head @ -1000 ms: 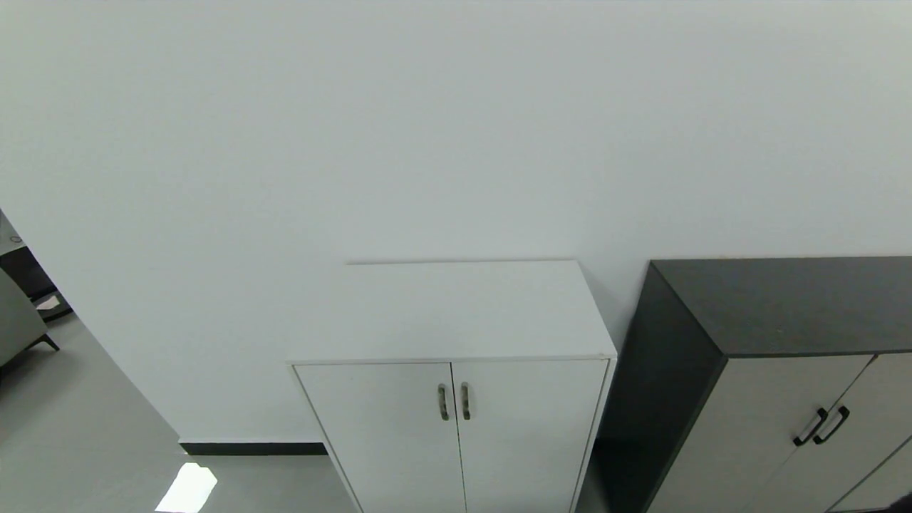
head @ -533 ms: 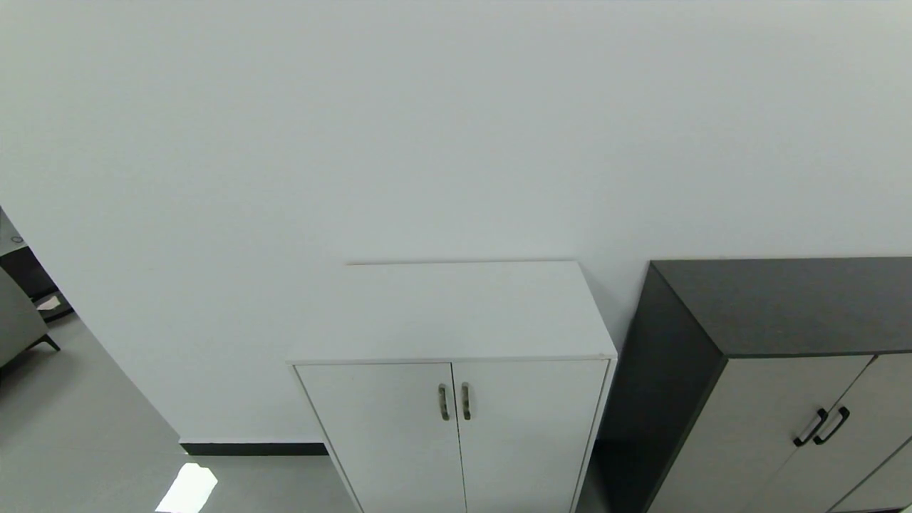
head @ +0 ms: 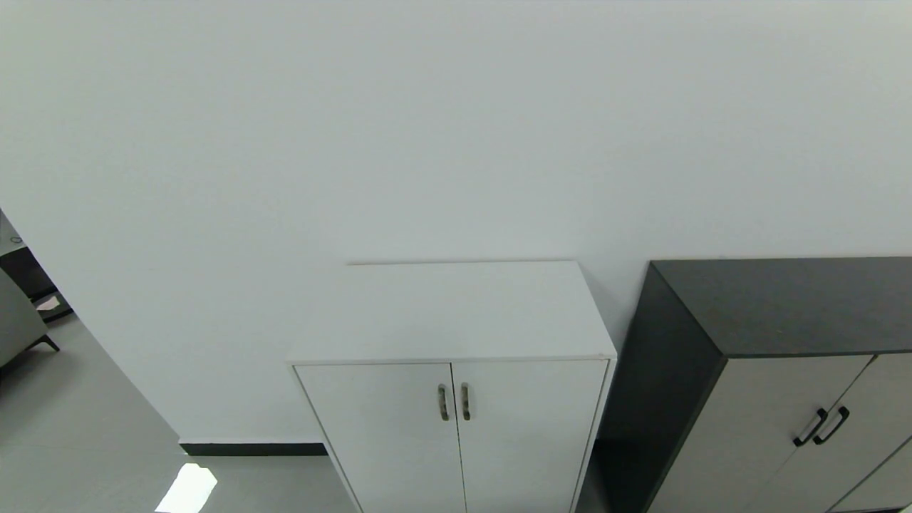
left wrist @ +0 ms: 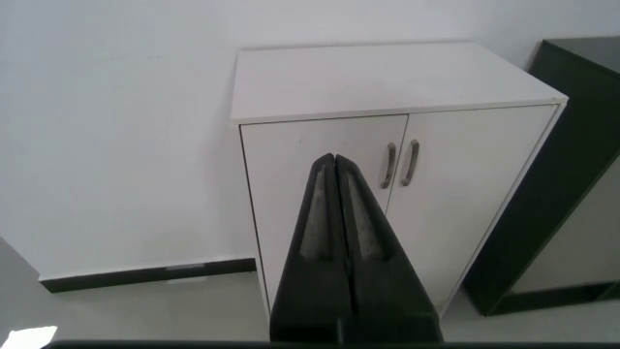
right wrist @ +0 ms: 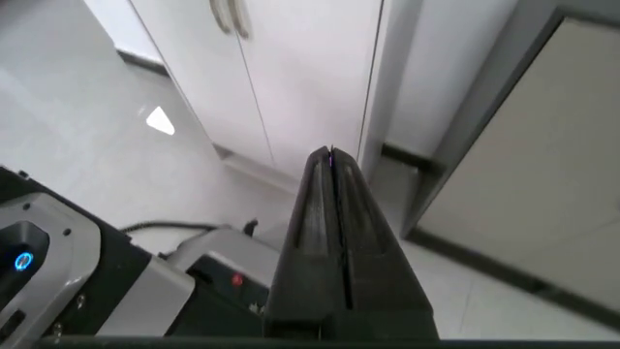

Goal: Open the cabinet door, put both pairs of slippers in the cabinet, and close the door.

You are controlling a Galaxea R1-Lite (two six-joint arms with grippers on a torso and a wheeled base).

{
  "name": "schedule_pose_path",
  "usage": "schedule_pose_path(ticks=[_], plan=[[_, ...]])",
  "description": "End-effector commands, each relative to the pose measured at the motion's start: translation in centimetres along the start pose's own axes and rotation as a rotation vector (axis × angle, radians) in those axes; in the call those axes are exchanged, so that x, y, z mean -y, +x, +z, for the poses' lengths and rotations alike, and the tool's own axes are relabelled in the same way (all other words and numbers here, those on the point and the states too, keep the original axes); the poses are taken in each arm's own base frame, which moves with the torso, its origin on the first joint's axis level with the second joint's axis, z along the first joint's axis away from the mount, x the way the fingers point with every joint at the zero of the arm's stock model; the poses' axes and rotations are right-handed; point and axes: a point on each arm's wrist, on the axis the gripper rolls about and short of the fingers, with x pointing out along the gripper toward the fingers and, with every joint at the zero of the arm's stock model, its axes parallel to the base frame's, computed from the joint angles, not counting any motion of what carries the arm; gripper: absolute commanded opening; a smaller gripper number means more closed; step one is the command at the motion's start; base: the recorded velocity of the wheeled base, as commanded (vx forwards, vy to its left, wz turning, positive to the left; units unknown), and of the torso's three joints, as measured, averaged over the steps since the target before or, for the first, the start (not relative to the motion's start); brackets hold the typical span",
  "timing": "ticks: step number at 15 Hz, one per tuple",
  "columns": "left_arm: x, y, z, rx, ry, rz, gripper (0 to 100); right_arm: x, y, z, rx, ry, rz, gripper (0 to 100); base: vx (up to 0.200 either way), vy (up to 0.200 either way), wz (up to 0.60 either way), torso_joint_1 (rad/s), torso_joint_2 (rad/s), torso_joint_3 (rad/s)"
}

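A white two-door cabinet (head: 456,427) stands against the wall with both doors closed; its two metal handles (head: 454,402) sit side by side at the middle seam. In the left wrist view the same cabinet (left wrist: 455,204) faces me, and my left gripper (left wrist: 335,160) is shut and empty, held some way in front of the left door. My right gripper (right wrist: 331,155) is shut and empty too, pointing down toward the floor near the foot of the white cabinet (right wrist: 300,68).
A dark cabinet (head: 769,370) with grey doors and black handles stands right of the white one, with a narrow gap between them. Open grey floor (head: 85,442) lies to the left, where a chair (head: 18,320) shows at the edge.
A dark shape at the lower right corner of the head view has dropped from the picture. The cabinet and its doors have not moved.
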Motion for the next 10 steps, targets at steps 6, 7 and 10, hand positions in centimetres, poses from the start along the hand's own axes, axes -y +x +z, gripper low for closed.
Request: schedule_pose_path(ticks=[6, 7, 10], plan=[[0.0, 0.0, 0.0, -0.001, 0.000, 0.000, 0, -0.1, -0.8, -0.6, 0.111, 0.015, -0.122, 0, 0.000, 0.000, 0.00, 0.000, 0.00, 0.000], [0.0, 0.0, 0.0, -0.001, -0.001, 0.000, 0, -0.2, -1.0, -0.7, 0.129, 0.022, -0.157, 0, 0.000, 0.000, 0.00, 0.000, 0.00, 0.000], [0.0, 0.0, 0.0, -0.002, -0.001, 0.000, 0, -0.5, -1.6, -1.1, 0.237, 0.029, -0.260, 0, 0.000, 0.000, 0.00, 0.000, 0.00, 0.000]])
